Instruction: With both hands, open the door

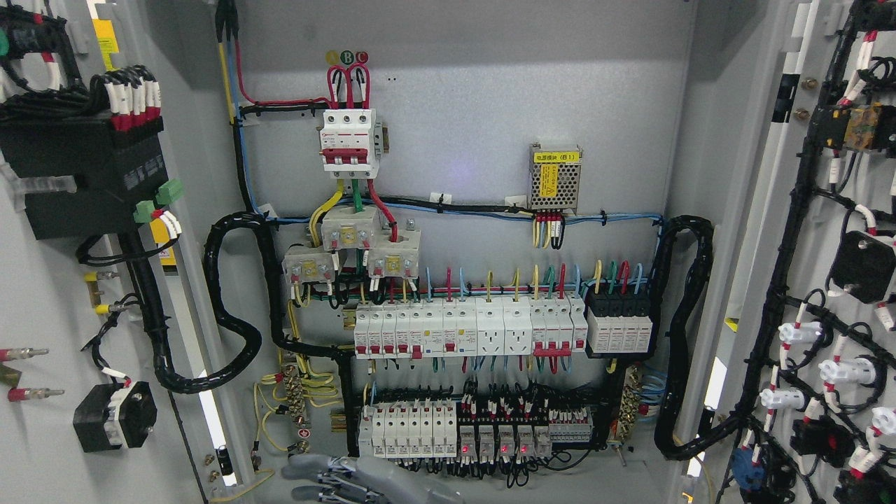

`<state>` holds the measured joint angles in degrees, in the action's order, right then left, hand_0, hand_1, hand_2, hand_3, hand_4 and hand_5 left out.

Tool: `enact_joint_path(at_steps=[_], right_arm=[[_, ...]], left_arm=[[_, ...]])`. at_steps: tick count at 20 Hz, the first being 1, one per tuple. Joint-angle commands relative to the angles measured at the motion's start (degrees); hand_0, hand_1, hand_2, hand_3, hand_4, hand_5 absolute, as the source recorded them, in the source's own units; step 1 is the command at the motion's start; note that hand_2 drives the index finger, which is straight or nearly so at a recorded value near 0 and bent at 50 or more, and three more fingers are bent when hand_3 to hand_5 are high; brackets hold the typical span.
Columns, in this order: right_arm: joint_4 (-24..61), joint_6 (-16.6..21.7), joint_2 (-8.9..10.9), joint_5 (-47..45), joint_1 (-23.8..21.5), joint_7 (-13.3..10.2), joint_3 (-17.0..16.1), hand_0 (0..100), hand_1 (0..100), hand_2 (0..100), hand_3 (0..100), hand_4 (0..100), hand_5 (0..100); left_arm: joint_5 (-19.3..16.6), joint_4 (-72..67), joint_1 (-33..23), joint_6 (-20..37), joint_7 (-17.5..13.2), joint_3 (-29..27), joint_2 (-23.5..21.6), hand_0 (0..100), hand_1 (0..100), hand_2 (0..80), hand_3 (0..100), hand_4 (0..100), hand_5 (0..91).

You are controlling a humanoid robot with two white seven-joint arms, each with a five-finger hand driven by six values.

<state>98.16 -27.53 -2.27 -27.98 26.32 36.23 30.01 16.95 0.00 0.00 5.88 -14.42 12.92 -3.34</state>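
Both doors (56, 280) wide, one hand (336, 479) low

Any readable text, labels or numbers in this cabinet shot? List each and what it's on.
"B": green round sticker above the main breaker.
"C": red round sticker beside it.
"(B1)": end of the yellow label on the power supply; the rest is blurred.
Breaker, relay and wire-tag print: too small to read.

We see only one hand (336, 479) of the robot, at the bottom edge left of the middle. Its shell is pale grey-blue with a smooth, rounded back. The fingers (329, 484) are slim and segmented, with dark joints and darker gaps between the pale links. No markings are legible.
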Motion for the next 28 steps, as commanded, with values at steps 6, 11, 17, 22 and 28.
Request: enact_joint_path(at_steps=[6,11,17,22,28], right_arm=[[1.51,0.11,-6.17,2.49,0.04,-0.02,11.21,20,12,0,0,0,0],[1.34,0.20,-6.17,2.67,0.83,-1.76,13.13,20,12,0,0,0,0],[0.63,2.83,-6.26,2.58,4.17,-8.02,17.27,20,12,0,0,0,0],[1.25,2.75,-6.26,2.32,5.40,-7.84,19.47,20,12,0,0,0,0],[1.07,1.96,-6.17,2.40,5.14,-7.75,18.60,20,12,0,0,0,0]], left_arm=[[0.01,-1.05,-0.53,0.01,0.01,0.00,-0.18,0,0,0.0,0,0,0.0],[0.01,-1.14,-0.53,0.01,0.01,0.00,-0.18,0,0,0.0,0,0,0.0],[0.01,-1.06,-0.53,0.01,0.01,0.00,0.08,0,0,0.0,0,0,0.0],[0.01,-1.05,-0.53,0.01,0.01,0.00,0.08,0,0,0.0,0,0,0.0],[0.01,-1.05,-0.53,0.01,0.01,0.00,0.17,0,0,0.0,0,0,0.0]])
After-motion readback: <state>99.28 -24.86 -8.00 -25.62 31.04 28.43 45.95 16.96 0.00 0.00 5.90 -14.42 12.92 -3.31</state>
